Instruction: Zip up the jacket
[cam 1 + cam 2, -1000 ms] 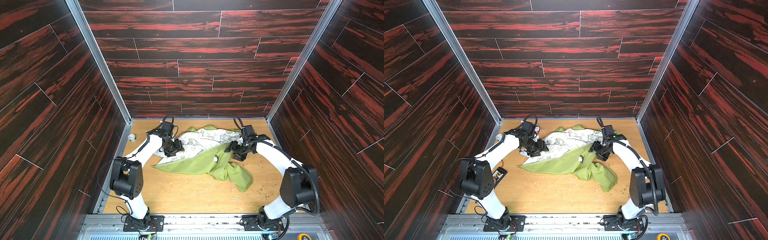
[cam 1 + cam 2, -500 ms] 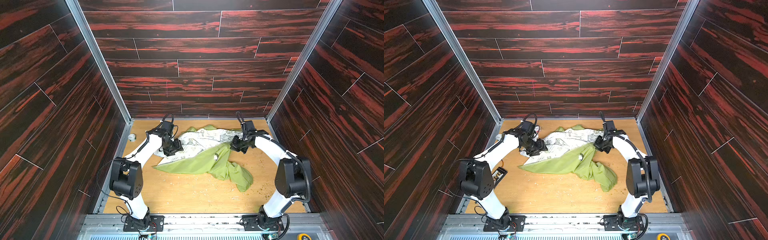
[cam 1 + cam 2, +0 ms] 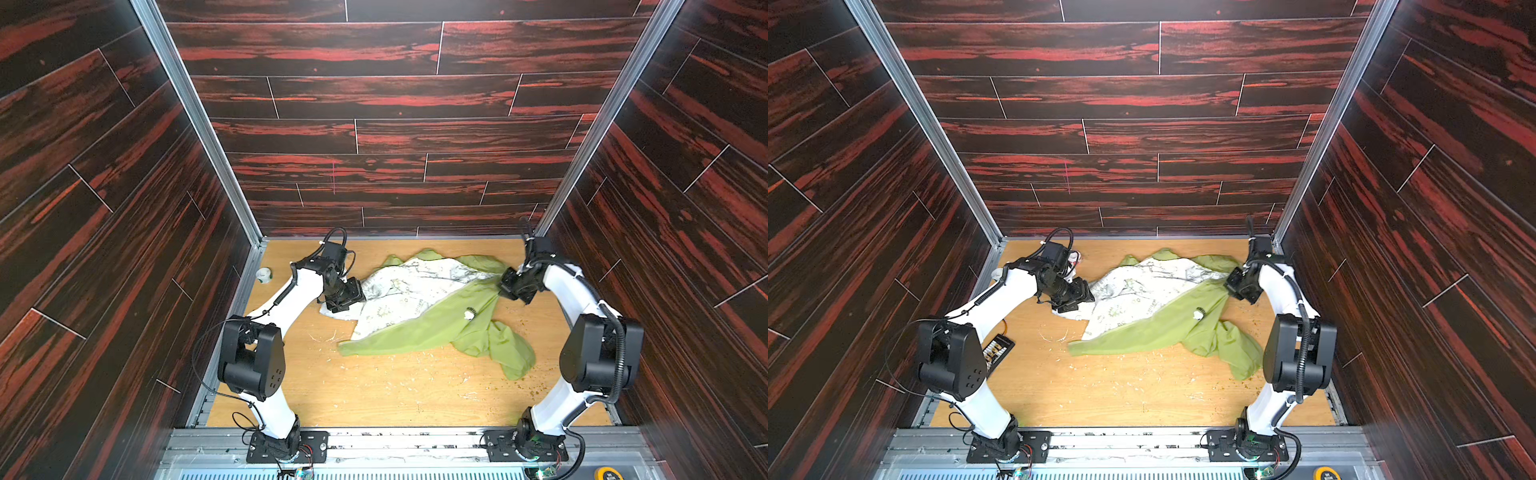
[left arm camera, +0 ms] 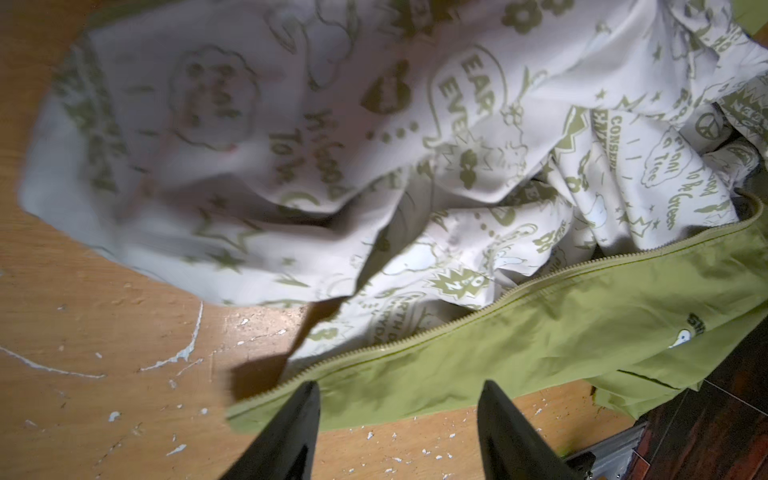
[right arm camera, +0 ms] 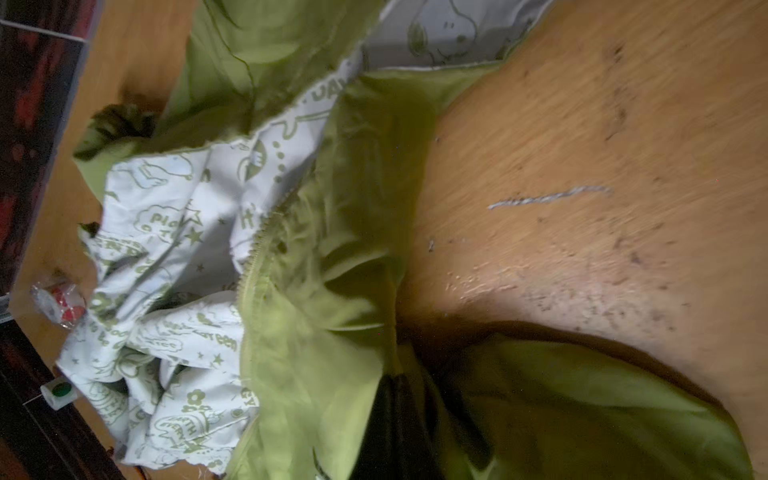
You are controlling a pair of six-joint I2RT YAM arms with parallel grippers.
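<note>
Dark red plank walls are boxing in a scuffed wooden surface. The jacket is lying open across its far half, with the pale printed lining facing up and one green front panel folding over it.

Compared with a second ago, the right end effector has clenched on the far-right end of that green panel. It is now sitting nearer the right wall, so the cloth is drawing taut toward it. In the right wrist view, green fabric is bunching around its dark fingers.

The left end effector is keeping its jaws apart over the lining's left edge, grasping nothing. Its wrist view is showing the zipper teeth running unjoined along the panel's edge. One zipper side looks to be getting straightened, and the zipping itself is not yet beginning.

That edge, the long axis, is running diagonally from near-left to far-right. The small white print near the clenched end suggests the collar is pointing far-right.
</note>
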